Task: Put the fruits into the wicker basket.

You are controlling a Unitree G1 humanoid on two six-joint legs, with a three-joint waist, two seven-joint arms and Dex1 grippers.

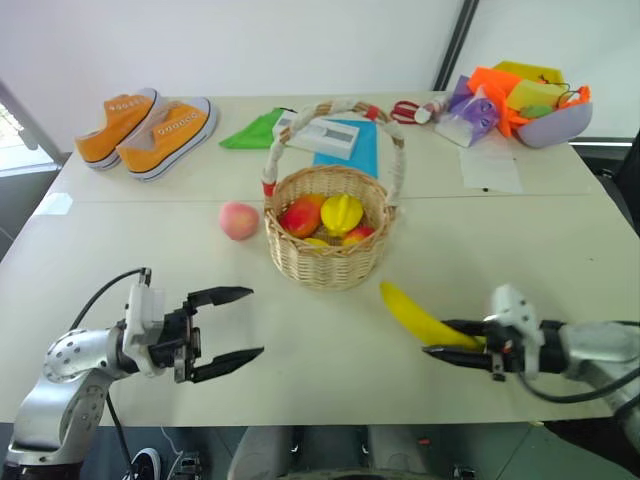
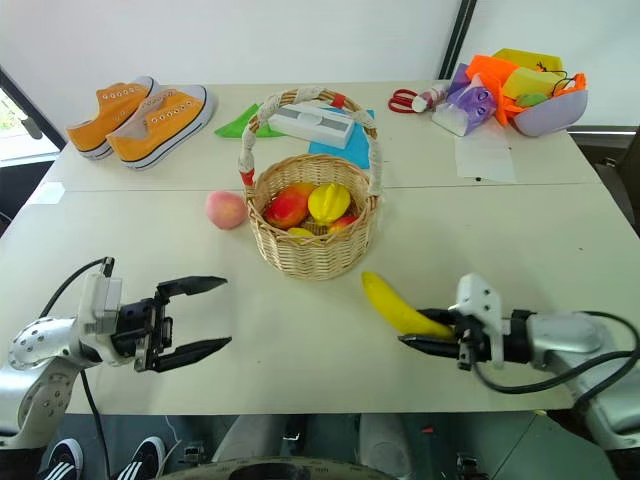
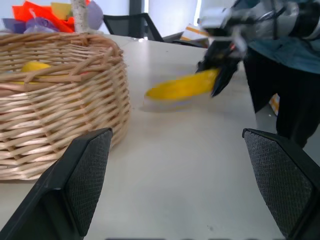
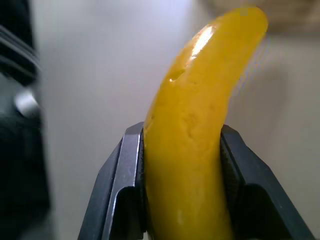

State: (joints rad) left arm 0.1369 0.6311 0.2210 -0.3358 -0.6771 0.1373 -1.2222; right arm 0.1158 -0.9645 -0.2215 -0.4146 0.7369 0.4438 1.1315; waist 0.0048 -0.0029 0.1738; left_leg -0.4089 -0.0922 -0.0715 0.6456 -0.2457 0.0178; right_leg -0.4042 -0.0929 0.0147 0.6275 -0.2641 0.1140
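Sneakers (image 1: 145, 125), orange, sat at the far left of the table (image 1: 560, 250), well away from the work. Left gripper (image 1: 228, 325) hovered low over the near left edge, fingers spread wide, nothing between them. Peach (image 1: 239, 221) lay on the tabletop just beside the wicker basket (image 1: 330, 262), on its left, apart from the wall as far as could be told. Basket stood mid-table, upright, already holding several toy fruits, a red-orange one and a yellow one among them. Banana (image 1: 418, 316) was to the right of the basket and nearer the robot, its tip pointing toward the basket, its other end clamped between the fingers of the right gripper (image 1: 452, 340). Purple bowl (image 1: 553, 125) with bright clutter sat at the far right corner.

Judged progress: part done. Banana was gripped but not yet over the basket; peach was untouched. Both remained to go in.

Right wrist view showed what the head views could not: both black fingers pressed against the banana's sides. Left wrist view showed the basket's weave close up and the banana seemingly clear of the table near the basket wall.
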